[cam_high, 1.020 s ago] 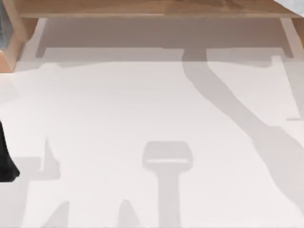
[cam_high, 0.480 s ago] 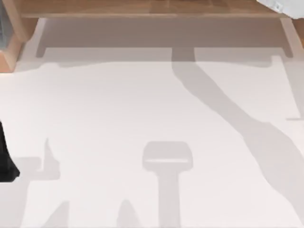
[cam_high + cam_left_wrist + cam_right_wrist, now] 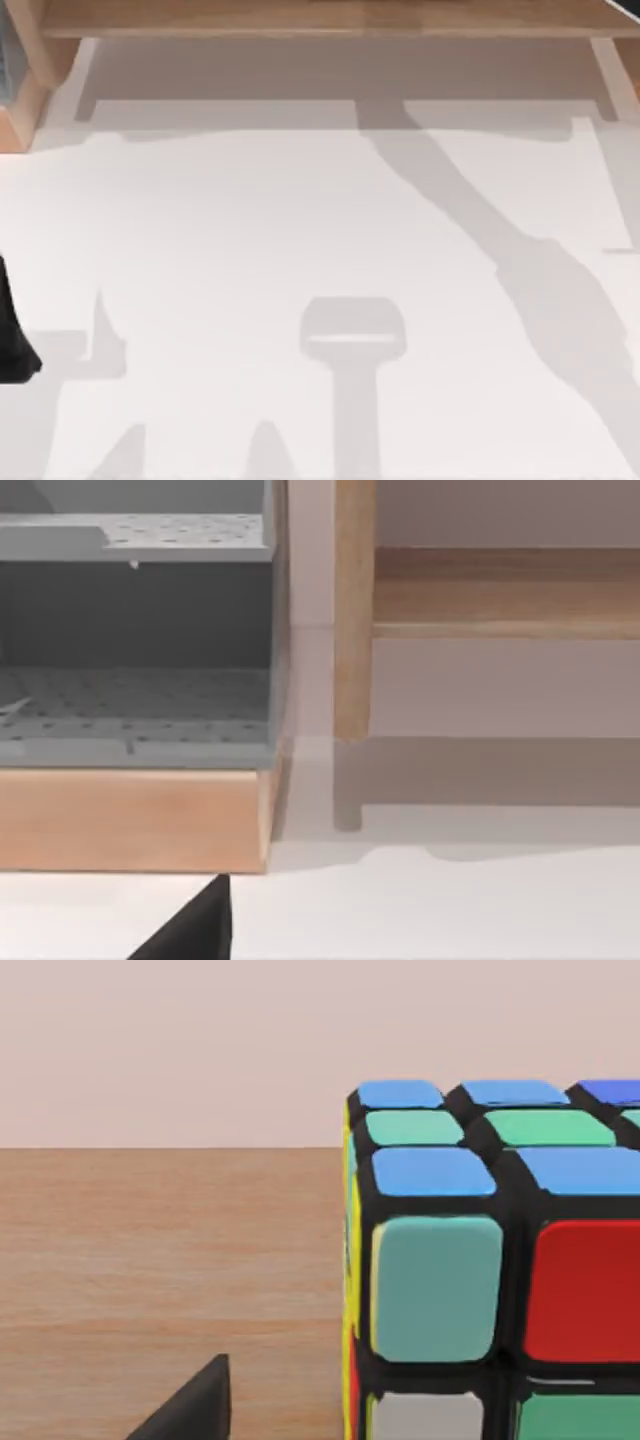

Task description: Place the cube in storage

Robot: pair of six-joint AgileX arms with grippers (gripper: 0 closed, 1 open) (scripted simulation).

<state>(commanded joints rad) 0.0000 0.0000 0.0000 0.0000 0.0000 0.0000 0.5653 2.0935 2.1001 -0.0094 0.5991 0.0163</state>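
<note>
Since the earlier frame, the arm shadow on the table point(image 3: 300, 230) has shifted. Whether the right claw is wide or narrow, I cannot tell. Its wrist view alone shows the cube point(image 3: 490, 1270) on a wooden shelf point(image 3: 170, 1270); the top view shows the shelf's edge point(image 3: 320, 20). A misaligned approach could shove the cube along the shelf.

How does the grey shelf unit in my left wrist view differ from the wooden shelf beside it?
The grey shelf unit has perforated boards and sits on a wooden base; the wooden shelf is plain-grained and stands on a slim leg. The grey one stacks two levels; the wooden one shows one board. Both stand on the white table.
</note>
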